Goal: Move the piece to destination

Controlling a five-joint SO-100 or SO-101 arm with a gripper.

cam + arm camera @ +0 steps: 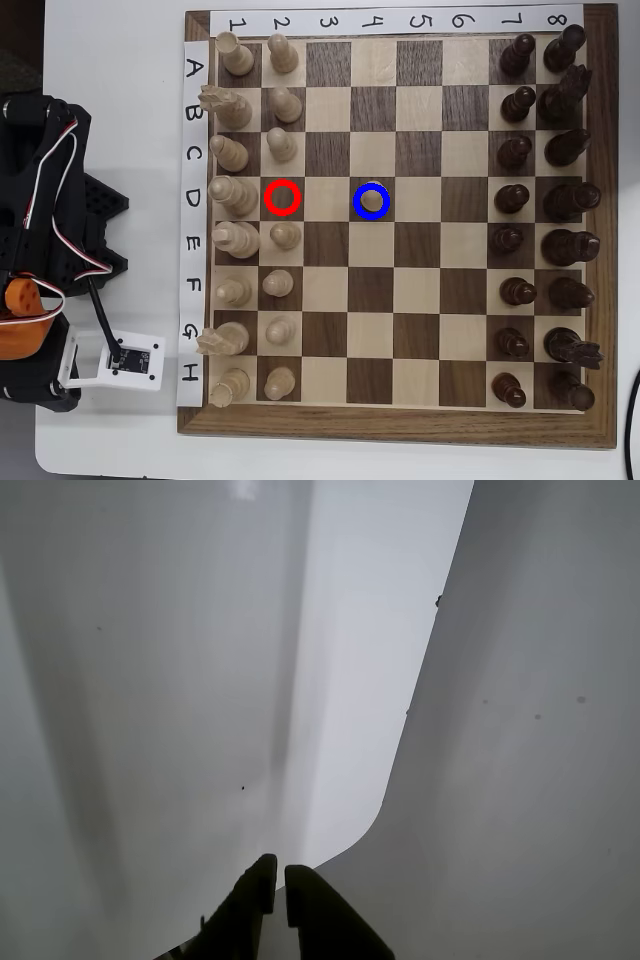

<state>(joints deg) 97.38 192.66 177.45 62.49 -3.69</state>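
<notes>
In the overhead view the pale cream pawn stands upright inside the blue ring on the dark destination square, in row D, column 4. The square with the red ring holds no piece. The arm is folded up off the board's left side, far from the pawn. In the wrist view my gripper shows two dark fingers at the bottom edge, close together with nothing between them, over a bare white surface. The board is out of the wrist view.
Pale pieces fill columns 1 and 2 on the left of the chessboard; dark pieces fill columns 7 and 8 on the right. A white camera module sits by the arm.
</notes>
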